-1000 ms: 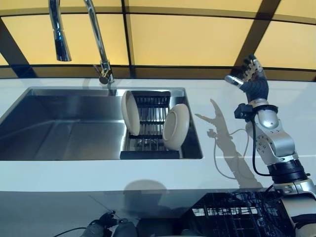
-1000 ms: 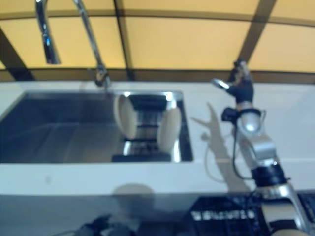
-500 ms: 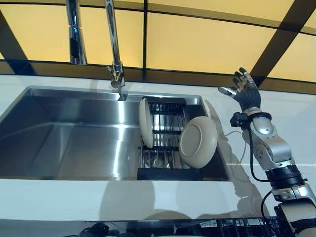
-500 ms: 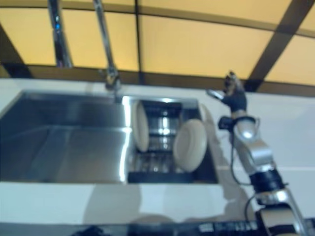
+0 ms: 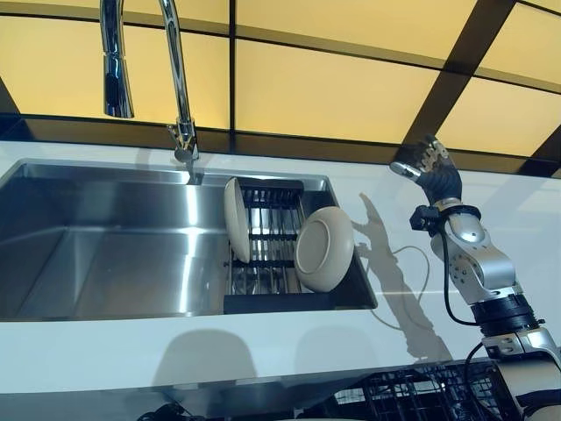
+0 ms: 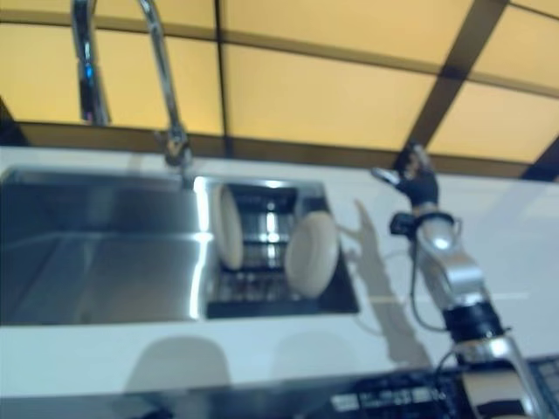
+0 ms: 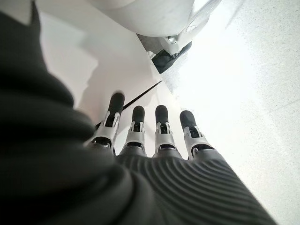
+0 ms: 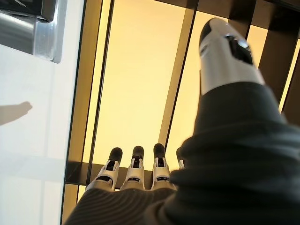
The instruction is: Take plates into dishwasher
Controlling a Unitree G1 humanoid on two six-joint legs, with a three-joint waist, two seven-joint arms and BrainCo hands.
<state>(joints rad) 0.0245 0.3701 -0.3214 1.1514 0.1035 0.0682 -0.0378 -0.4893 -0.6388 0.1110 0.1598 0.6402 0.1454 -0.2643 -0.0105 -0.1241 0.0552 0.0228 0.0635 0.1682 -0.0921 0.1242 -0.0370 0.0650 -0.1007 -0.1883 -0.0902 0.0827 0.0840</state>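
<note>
Two cream plates stand in a black rack (image 5: 273,267) at the right end of the steel sink (image 5: 105,254). One plate (image 5: 235,219) stands on edge at the rack's left. The other plate (image 5: 323,249) leans at the rack's right, its underside facing me. My right hand (image 5: 441,180) is raised above the white counter, to the right of the sink and apart from the plates. Its fingers (image 8: 136,171) are straight and hold nothing. My left hand (image 7: 145,140) shows in the left wrist view and at the bottom edge of the left eye view, hanging low with straight, empty fingers.
A tall chrome faucet (image 5: 178,79) arches over the back of the sink. White counter (image 5: 394,263) runs around the sink, with a yellow panelled wall behind. A black wire dishwasher rack (image 5: 421,396) shows below the counter's front edge at lower right.
The whole view has shifted as the camera moved. My right hand stays raised to the right of the sink, its fingers still straight. The plates have not moved in the rack.
</note>
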